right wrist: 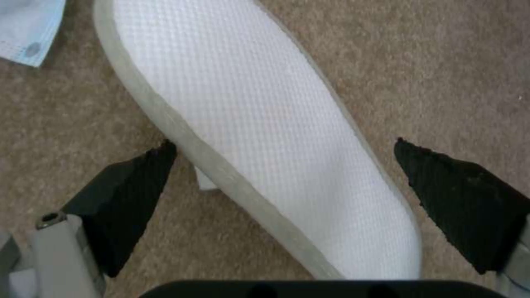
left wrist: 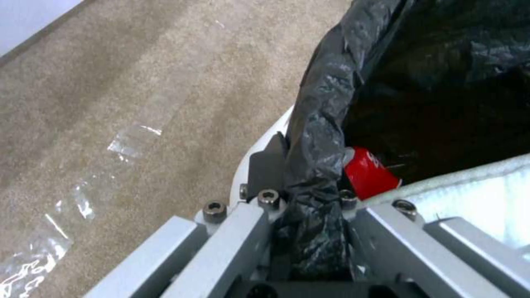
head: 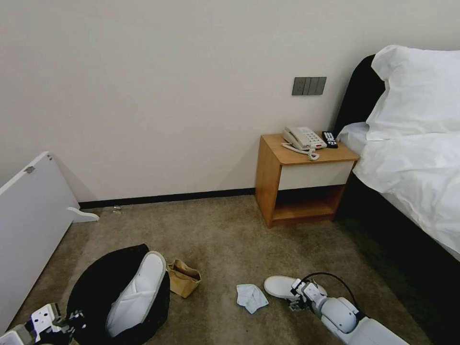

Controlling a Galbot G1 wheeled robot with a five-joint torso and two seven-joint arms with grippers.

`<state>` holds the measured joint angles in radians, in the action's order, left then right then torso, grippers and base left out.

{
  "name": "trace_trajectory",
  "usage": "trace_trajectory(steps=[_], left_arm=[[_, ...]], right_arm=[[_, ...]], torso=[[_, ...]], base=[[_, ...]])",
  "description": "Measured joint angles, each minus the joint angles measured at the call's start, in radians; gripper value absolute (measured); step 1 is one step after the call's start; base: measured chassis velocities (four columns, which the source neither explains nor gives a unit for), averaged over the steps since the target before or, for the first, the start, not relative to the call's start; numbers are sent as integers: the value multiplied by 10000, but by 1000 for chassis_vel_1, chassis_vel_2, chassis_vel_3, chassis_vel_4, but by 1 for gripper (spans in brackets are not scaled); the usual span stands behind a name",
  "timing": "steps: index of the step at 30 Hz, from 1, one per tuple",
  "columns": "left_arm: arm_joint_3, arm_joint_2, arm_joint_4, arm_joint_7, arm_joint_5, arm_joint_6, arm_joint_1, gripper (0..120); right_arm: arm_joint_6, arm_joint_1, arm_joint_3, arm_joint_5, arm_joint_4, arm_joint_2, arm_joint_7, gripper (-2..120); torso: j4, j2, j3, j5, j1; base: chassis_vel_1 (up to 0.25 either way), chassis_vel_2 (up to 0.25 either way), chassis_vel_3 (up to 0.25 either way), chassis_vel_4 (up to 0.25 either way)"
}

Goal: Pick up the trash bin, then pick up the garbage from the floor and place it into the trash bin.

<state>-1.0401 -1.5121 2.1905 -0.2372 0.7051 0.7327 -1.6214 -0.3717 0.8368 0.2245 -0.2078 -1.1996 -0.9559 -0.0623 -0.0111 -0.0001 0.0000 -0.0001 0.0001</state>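
The bed (head: pixel 412 163) with its white pillow (head: pixel 419 91) fills the right side of the room, and a wooden nightstand (head: pixel 297 184) beside it carries a telephone (head: pixel 303 139) and a remote (head: pixel 329 139). A white board (head: pixel 31 220) leans on the left. On the carpet (head: pixel 230 239), the trash bin (head: pixel 103 287) sits low at the left, lined with a black bag (left wrist: pixel 326 124); one white slipper (head: pixel 136 292) stands tilted inside it with its end sticking up over the rim, and a red can (left wrist: pixel 369 171) lies in the bottom next to it. The left gripper (head: pixel 72 318) is pinched tight on the bin's rim, with the bag bunched between its fingers (left wrist: pixel 265 165). Just beside the bin stands a brown paper bag (head: pixel 183 277). Further right lies the second slipper (head: pixel 282 286), sole up, and the right gripper (head: pixel 298 301) hangs over it with its black pads (right wrist: pixel 138 182) spread wide, one on each side of the sole and apart from it. A crumpled pale tissue (head: pixel 250 297) lies just beside this slipper. Some clear wrapper scraps (left wrist: pixel 127 142), perhaps plastic film, lie on the carpet near the bin.
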Motion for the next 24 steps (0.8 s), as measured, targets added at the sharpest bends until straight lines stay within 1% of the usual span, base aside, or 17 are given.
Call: trace_trajectory(steps=[10, 24], left_arm=[[26, -36, -29, 3, -15, -16, 28, 2], [137, -89, -220, 124, -246, -103, 50, 2]], right_arm=[[261, -210, 64, 208, 715, -331, -78, 100], [537, -341, 151, 406, 1065, -550, 39, 100]], torso=[[-1, 0, 0, 1, 0], [-1, 1, 0, 1, 0]], base=[[0, 0, 0, 0], [0, 0, 0, 0]])
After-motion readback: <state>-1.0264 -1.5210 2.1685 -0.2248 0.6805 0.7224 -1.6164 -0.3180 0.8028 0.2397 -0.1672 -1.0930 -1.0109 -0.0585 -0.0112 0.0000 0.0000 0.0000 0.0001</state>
